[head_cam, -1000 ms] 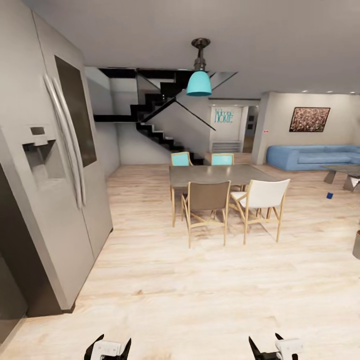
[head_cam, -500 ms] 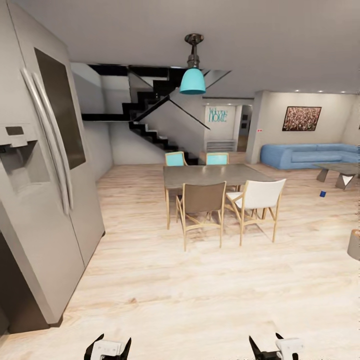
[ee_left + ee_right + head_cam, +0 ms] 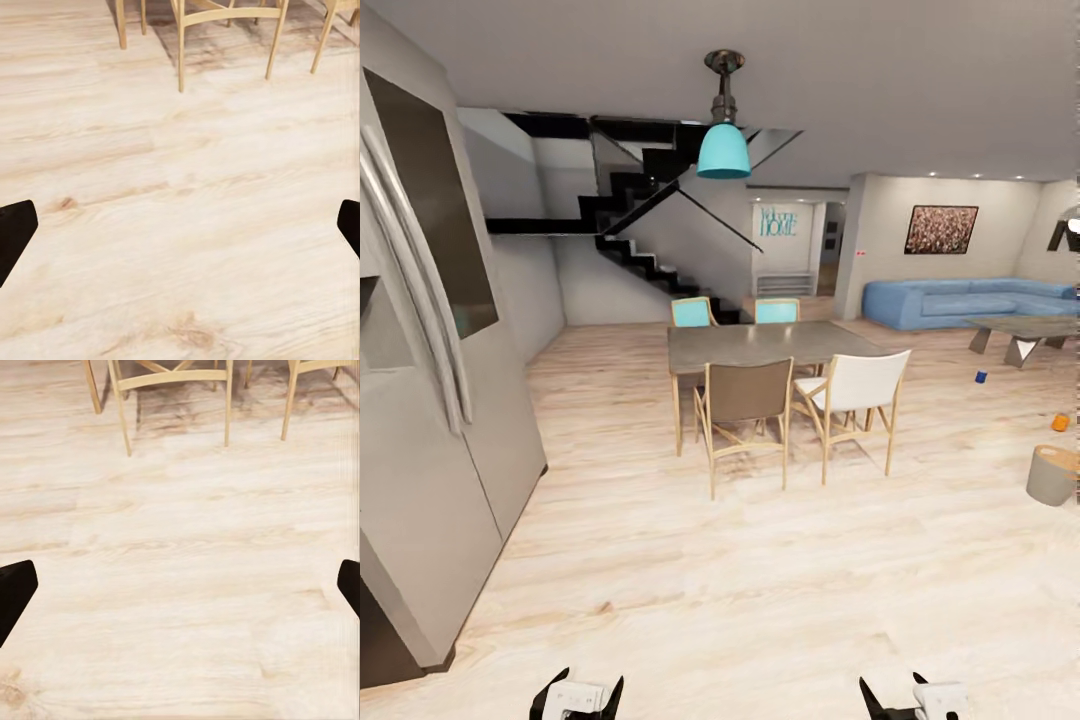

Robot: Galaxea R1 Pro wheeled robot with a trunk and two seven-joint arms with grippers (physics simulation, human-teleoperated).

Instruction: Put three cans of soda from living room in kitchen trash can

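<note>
Both pincers, left pincer (image 3: 180, 229) and right pincer (image 3: 180, 589), spread wide; empty

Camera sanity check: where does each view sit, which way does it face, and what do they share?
Head view: high on the robot, facing the grey dining table and blue sofa; both gripper tops at the bottom edge.
Left wrist view: looks down at pale wood floor; black fingertips wide apart.
Right wrist view: same, fingertips apart.
Shared: floor, wooden chair legs.

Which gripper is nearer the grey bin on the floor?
Right. The right gripper sits low on the bin's side; the left gripper is farther across. Both are well short of it.
</note>
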